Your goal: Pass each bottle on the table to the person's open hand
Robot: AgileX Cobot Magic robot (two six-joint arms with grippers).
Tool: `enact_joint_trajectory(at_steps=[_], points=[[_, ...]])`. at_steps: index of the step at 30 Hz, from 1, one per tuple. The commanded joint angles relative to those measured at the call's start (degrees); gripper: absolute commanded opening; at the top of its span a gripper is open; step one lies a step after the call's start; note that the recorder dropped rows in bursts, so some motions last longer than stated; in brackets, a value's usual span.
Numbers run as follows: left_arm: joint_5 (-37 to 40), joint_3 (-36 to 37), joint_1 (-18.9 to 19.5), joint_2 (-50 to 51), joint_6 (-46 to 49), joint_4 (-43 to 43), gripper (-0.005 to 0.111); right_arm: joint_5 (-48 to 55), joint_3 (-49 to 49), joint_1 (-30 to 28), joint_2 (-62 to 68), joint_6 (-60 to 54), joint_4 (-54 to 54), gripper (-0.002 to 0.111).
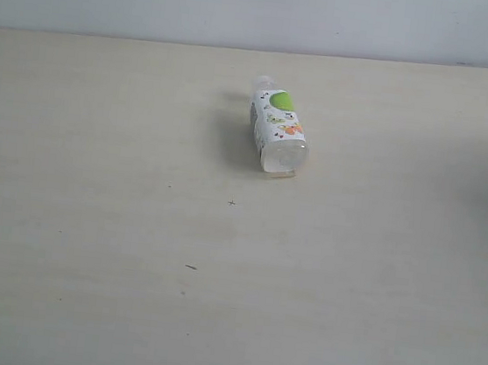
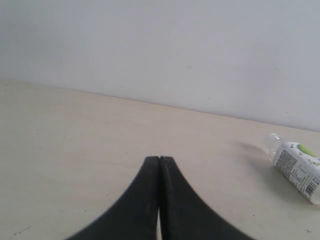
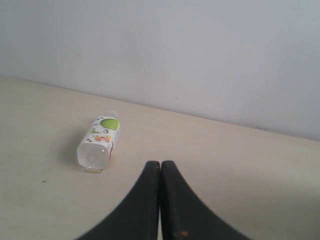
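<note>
L gripper and R gripper: fingers pressed together, nothing held. I see them on wrist cams only. The bottle lies sideways on the table, upper centre of ext frame. Its barcode shows only on L wrist cam.

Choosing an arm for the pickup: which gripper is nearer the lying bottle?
Right, probably. The right gripper, shut, has the bottle well beyond its tips, off to the left, base toward it. The left gripper, also shut, sees it farther off, well to one side.
</note>
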Motion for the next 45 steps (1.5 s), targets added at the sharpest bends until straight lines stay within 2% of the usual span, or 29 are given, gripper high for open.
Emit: enact_joint_trajectory(at_steps=[1, 28, 32, 38, 45], points=[[-0.15, 0.21, 0.09, -0.39, 0.00, -0.31, 0.000, -0.84, 0.17, -0.16, -0.24, 0.04, -0.83, 0.001], [-0.15, 0.21, 0.09, -0.39, 0.00, -0.31, 0.000, -1.99, 0.70, -0.16, -0.24, 0.12, -5.78, 0.001], [-0.15, 0.21, 0.09, -0.39, 0.00, -0.31, 0.000, -0.12, -2.92, -0.16, -0.24, 0.02, -10.57, 0.001], [-0.15, 0.21, 0.09, -0.39, 0.00, -0.31, 0.000, 3.86, -8.09, -0.16, -0.24, 0.02, -11.07, 0.001], [-0.15, 0.21, 0.09, -0.39, 0.00, -0.31, 0.000, 6.14, -9.13, -0.16, -0.24, 0.44, -11.07, 0.001]])
